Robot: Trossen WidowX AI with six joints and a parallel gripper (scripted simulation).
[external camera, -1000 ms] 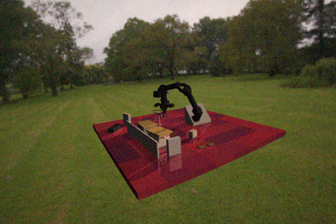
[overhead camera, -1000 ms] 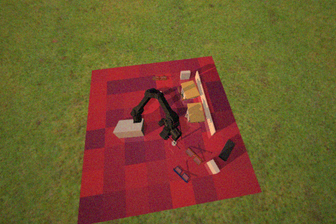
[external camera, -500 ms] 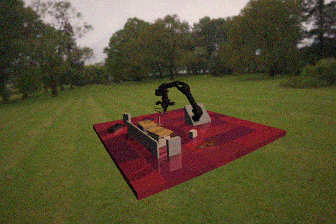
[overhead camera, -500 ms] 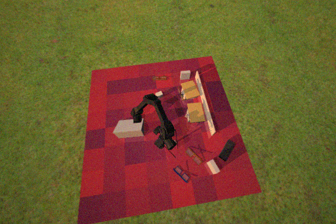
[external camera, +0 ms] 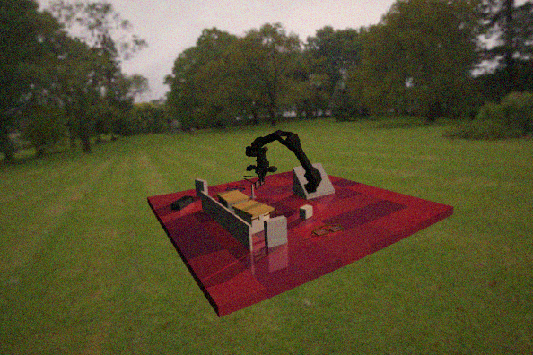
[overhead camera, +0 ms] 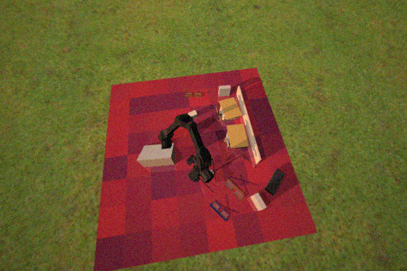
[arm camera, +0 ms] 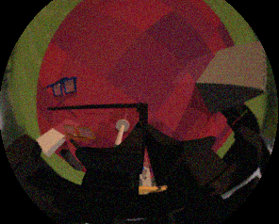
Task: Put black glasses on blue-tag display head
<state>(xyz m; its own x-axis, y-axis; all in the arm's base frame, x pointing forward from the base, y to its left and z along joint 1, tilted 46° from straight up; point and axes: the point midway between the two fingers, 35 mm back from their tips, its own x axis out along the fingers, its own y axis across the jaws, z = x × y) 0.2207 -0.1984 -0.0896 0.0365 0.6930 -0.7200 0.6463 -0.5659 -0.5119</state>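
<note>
My gripper (external camera: 261, 180) (arm camera: 140, 124) is shut on the black glasses (arm camera: 94, 107) and holds them raised above the table; in the wrist view they show as a thin dark bar with a corner at the fingertips. Their thin temples point towards the low wall in the exterior view. A pale post with a round end (arm camera: 122, 125) (external camera: 252, 192) stands close to the held glasses. Two display heads with tan tops, one head (overhead camera: 237, 135) (external camera: 232, 197) nearer the gripper and the other head (overhead camera: 230, 109) (external camera: 253, 209) farther off, stand before the wall. The blue tag is too small to make out.
A long low wall (overhead camera: 249, 126) (external camera: 226, 216) runs behind the heads. Blue glasses (overhead camera: 221, 212), brown glasses (overhead camera: 235, 189), a white block (overhead camera: 258, 202) and a dark case (overhead camera: 275, 182) lie beyond the gripper. Orange-brown glasses (overhead camera: 194, 94), a small cube (external camera: 306, 212) and a pale box (external camera: 275, 231) are elsewhere.
</note>
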